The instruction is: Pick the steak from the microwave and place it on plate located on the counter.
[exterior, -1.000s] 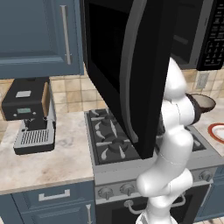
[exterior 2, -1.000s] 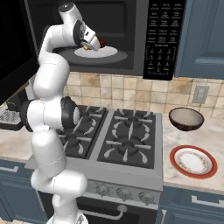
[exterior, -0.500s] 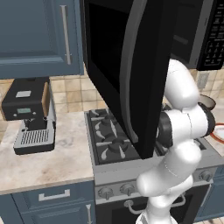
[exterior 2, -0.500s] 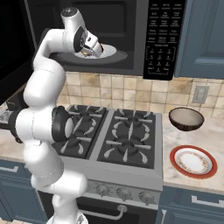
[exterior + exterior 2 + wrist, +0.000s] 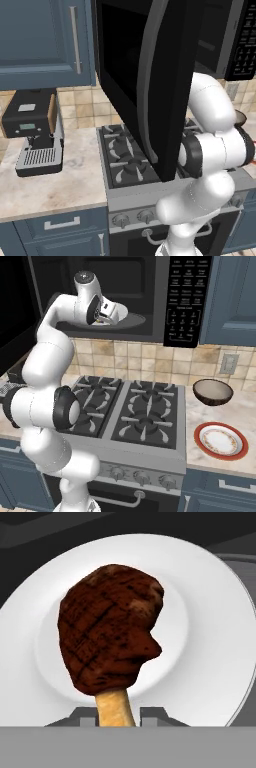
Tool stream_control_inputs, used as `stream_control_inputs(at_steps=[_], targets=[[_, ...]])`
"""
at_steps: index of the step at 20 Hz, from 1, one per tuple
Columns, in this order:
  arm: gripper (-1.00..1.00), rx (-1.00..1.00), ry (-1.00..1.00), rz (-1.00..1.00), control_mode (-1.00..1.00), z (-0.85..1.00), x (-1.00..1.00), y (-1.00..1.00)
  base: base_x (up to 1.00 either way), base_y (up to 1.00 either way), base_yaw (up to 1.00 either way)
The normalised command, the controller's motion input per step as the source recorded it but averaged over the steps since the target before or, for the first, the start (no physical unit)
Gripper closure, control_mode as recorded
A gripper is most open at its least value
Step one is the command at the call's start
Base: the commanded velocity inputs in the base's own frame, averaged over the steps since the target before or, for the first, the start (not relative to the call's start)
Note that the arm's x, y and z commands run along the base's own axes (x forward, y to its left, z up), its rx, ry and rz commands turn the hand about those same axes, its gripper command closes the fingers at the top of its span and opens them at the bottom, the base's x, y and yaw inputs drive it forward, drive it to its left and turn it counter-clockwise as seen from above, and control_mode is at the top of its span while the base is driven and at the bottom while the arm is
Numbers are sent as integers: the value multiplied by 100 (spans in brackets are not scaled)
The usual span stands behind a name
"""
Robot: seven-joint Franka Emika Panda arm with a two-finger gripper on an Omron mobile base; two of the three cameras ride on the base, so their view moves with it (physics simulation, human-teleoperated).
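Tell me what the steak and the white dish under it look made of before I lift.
The dark brown-red steak looks like seared meat, matte, with crosshatched grill marks; a pale tan stub, probably bone, sticks out toward the jaws. The round white dish beneath it looks like glazed ceramic, smooth with a raised ring, though plastic can't be ruled out.

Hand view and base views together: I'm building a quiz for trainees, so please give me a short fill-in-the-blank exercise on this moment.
1. The microwave door stands ____.
2. In the hand view the steak is seen against a round ____ dish, and its pale bone end sits between the fingertips of the gripper.
3. On the counter, the plate with the red-orange rim lies nearer the camera than the dark brown ____.

Missing words: open; white; bowl
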Motion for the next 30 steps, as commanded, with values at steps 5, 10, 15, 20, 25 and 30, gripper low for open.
stream_control_inputs(at_steps=[5,10,15,20,25,30], targets=[[100,0,0,6,-100,-14,-14,0,0,0,0],[100,0,-3,3,-100,17,-35,-2,0,0,0],[100,0,-10,8,-100,9,-86,-18,0,0,0],[100,0,-11,7,-100,-13,-100,-11,0,0,0],[100,0,-11,3,-100,-4,-100,-35,0,0,0],[100,0,-1,4,-100,0,-100,-73,0,0,0]])
